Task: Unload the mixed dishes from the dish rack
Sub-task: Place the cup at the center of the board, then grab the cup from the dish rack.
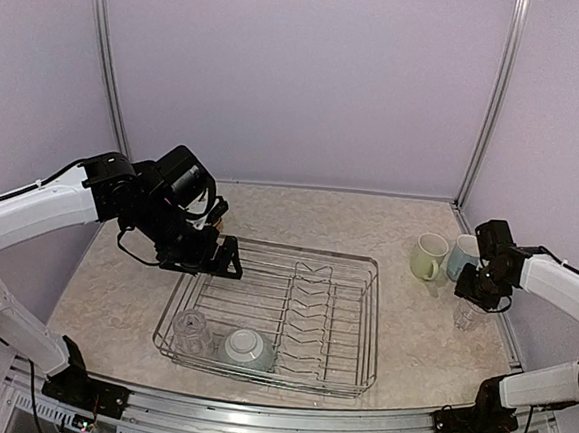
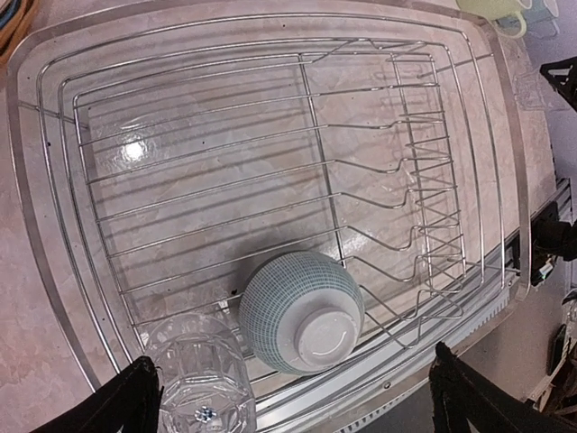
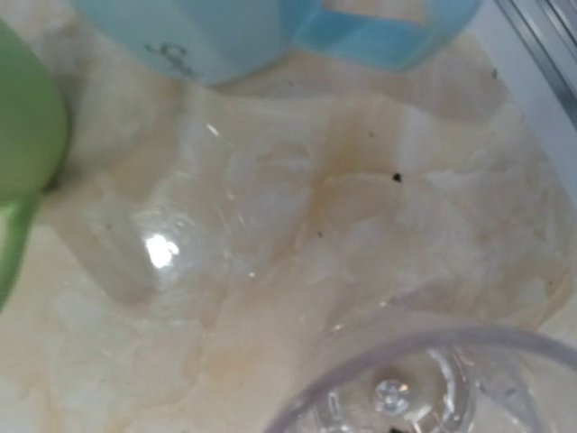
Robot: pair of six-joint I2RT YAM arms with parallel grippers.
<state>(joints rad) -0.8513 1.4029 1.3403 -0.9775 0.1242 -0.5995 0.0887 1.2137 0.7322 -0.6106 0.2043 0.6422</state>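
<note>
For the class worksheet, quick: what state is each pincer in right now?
Left pincer: open, holding nothing.
Right pincer: cannot be told; poised over a glass.

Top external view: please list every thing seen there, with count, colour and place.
dish rack: one, silver wire, table centre
rack glass: one, clear, rack's near-left corner
bowl: one, pale grey-green, upside down beside that glass
green mug: one, pale green, right of the rack
blue mug: one, light blue, right of the green mug
table glass: one, clear, nearer than the mugs
table: one, beige marbled
left end effector: one, black, open, above rack's far-left edge
right end effector: one, black, above the table glass
</note>
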